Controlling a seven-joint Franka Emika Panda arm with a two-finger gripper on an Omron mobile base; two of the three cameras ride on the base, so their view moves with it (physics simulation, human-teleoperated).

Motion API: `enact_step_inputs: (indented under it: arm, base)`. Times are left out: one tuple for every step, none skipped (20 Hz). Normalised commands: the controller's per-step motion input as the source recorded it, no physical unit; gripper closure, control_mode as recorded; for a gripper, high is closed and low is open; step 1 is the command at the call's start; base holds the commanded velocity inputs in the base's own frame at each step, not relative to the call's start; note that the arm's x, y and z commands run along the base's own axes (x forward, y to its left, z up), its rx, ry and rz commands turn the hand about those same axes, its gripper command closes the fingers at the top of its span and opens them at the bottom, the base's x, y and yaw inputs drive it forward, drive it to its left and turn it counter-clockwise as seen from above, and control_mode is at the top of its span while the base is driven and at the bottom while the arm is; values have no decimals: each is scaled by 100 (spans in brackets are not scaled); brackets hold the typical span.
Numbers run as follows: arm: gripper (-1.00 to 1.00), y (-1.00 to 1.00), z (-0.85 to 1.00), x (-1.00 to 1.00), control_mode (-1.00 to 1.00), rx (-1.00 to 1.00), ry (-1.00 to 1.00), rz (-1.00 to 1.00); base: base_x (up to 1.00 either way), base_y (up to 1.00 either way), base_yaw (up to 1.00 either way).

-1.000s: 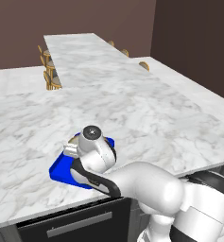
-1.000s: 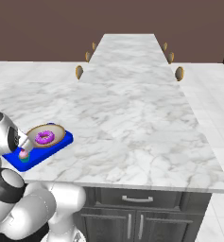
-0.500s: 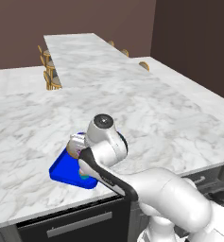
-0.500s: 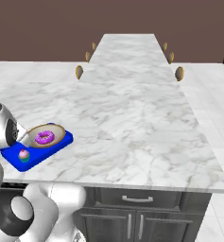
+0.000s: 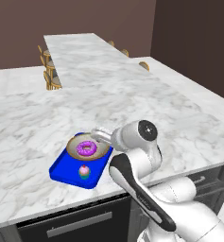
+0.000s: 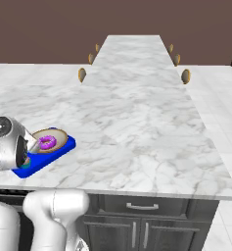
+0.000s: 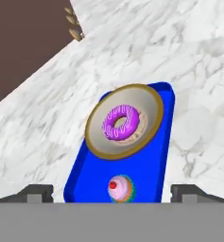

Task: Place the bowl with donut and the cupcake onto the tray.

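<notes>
1. Tool (image 7: 111, 194) jaws stand wide, holding nothing, I see, above the cupcake (image 7: 120, 188).
2. Cupcake sits on the blue tray (image 7: 157, 160), just beside the bowl (image 7: 147, 126) carrying the donut (image 7: 122, 123).
3. Tray rests near the marble table (image 5: 179, 108) edge.

White marble counter (image 5: 132, 101), brown wooden chairs (image 5: 49, 78) at the far side, dark cabinet drawers (image 6: 142, 228) below

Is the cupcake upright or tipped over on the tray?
Upright: the cupcake stands on the tray, pink top up, beside the bowl.
</notes>
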Motion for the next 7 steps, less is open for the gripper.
enact_step_inputs:
  arm:
    - [-100, -63, 30, -25, -100, 18, -36, 0]
    - [-100, -65, 28, -26, -100, 18, -34, 0]
    - [-100, -64, 29, -18, -100, 18, -36, 2]
    - [-100, -64, 29, -3, -100, 18, -40, 5]
    - [-100, -63, 28, 0, -100, 18, -41, 6]
    - [-100, -26, 41, -25, -100, 16, -36, -3]
    - [-100, 0, 0, 0, -100, 1, -1, 0]
  base:
    - [0, 0, 0]
    - [0, 0, 0]
    - [0, 0, 0]
    - [0, 0, 0]
    - [0, 0, 0]
    - [0, 0, 0]
    - [0, 0, 0]
